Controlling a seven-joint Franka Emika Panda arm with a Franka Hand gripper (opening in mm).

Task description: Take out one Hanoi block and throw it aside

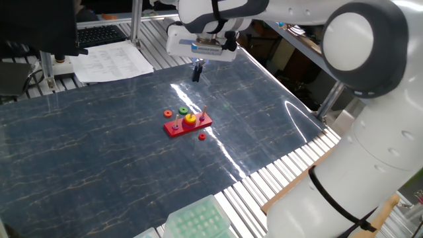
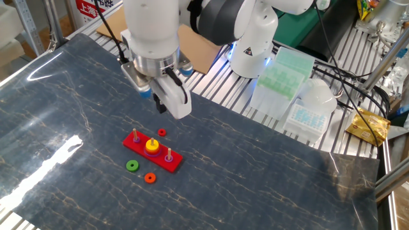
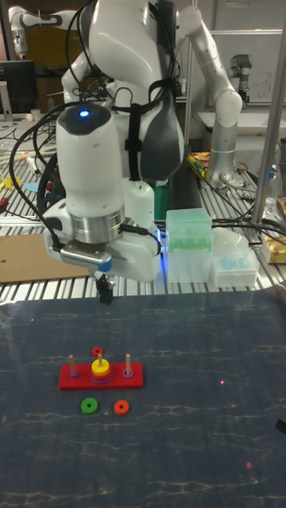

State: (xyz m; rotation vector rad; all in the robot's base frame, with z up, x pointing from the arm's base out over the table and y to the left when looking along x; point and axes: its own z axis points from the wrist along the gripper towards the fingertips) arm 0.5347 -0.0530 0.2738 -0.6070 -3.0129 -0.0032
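The Hanoi block (image 2: 152, 146) is a small yellow ring on the middle peg of the red base (image 2: 169, 163), over a purple disc. It also shows in one fixed view as the yellow ring (image 1: 190, 119) and in the tall view as the yellow ring (image 3: 100, 367). My gripper (image 2: 161, 106) hangs above the mat, behind the base and well clear of the pegs. Its dark fingers are pressed together with nothing between them. The gripper (image 1: 195, 71) appears again in one fixed view, and in the tall view the gripper (image 3: 103, 295) hangs above the base's far side.
Loose on the mat lie a green ring (image 2: 131, 165), an orange ring (image 2: 150, 178) and a small red ring (image 2: 162, 132). Green tip boxes (image 2: 281, 73) and a clear box (image 2: 310, 112) stand off the mat by the robot's base. Papers (image 1: 112, 59) lie beyond the far edge.
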